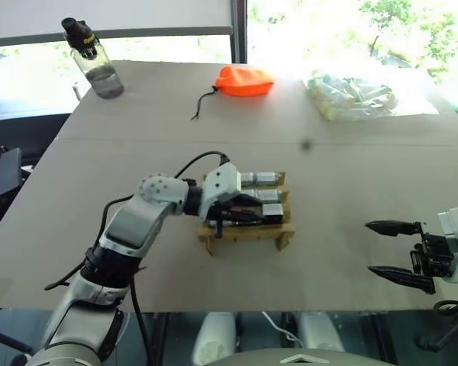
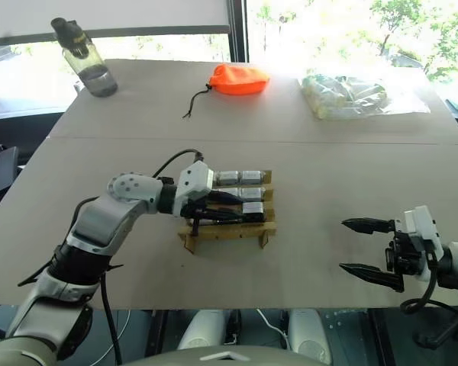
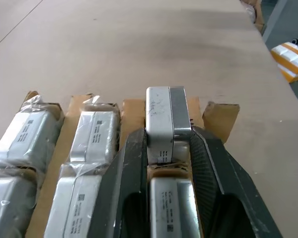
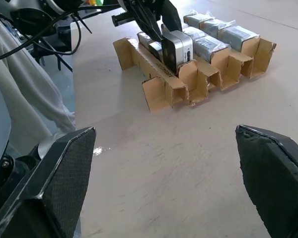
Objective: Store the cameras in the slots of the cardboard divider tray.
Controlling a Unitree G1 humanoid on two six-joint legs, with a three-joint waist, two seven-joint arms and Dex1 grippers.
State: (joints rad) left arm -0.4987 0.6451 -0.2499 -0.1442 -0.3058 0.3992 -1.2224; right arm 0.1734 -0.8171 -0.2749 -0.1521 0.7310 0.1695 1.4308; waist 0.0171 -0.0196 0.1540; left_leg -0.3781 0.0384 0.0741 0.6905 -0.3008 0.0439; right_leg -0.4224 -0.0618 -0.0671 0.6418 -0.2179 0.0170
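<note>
Two black-fingered grippers are showing over the pale grey tabletop (image 1: 351,175). The left gripper (image 1: 244,215) is reaching across the tan-brown cardboard divider tray (image 1: 284,238), which is sitting near the middle of the table, and its fingers (image 3: 124,168) are pinching a small boxy silver-white camera (image 3: 165,121) from both sides. That camera is standing in a slot of the tray's nearest row, at the end toward the right arm. Several more cameras (image 3: 92,136), some wrapped in clear plastic, are lying in the rows behind it. The right gripper (image 1: 401,252) is hovering well apart from the tray with its fingers spread wide and nothing between them. At the far edge, an orange fabric pouch (image 1: 244,80), a clear plastic bottle with a black cap (image 1: 95,61) and a clear plastic bag of pale items (image 1: 351,95) are resting.
</note>
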